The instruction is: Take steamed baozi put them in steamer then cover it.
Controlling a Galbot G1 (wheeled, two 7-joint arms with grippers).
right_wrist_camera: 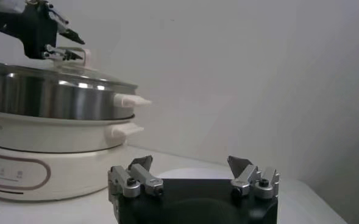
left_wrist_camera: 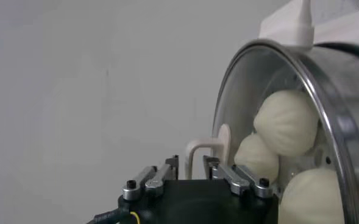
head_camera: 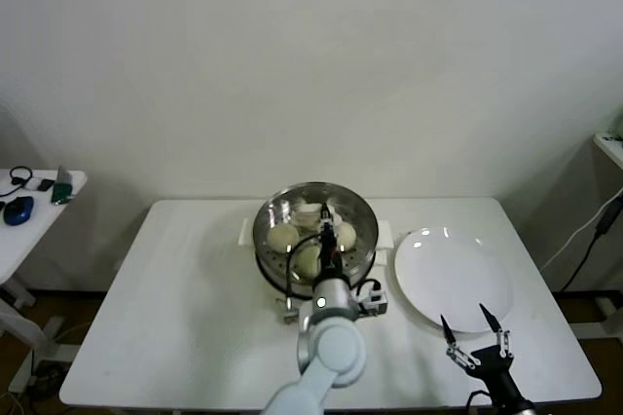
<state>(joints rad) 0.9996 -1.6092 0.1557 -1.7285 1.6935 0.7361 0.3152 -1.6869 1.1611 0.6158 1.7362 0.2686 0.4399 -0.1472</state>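
The buns [left_wrist_camera: 286, 122] lie inside the steamer [head_camera: 268, 240], and the glass lid [left_wrist_camera: 246, 91] sits on its rim, so both loading and covering appear done; only withdrawal seems left. The left gripper [left_wrist_camera: 193, 170] hovers directly over the lid, its fingers slightly parted on either side of the bar handle [left_wrist_camera: 206, 146], apparently letting go. Right of it lies an empty white plate [head_camera: 453, 279]. The right gripper [head_camera: 474, 335] waits fully spread, holding nothing, at the plate's near edge. Nothing blocks either arm.
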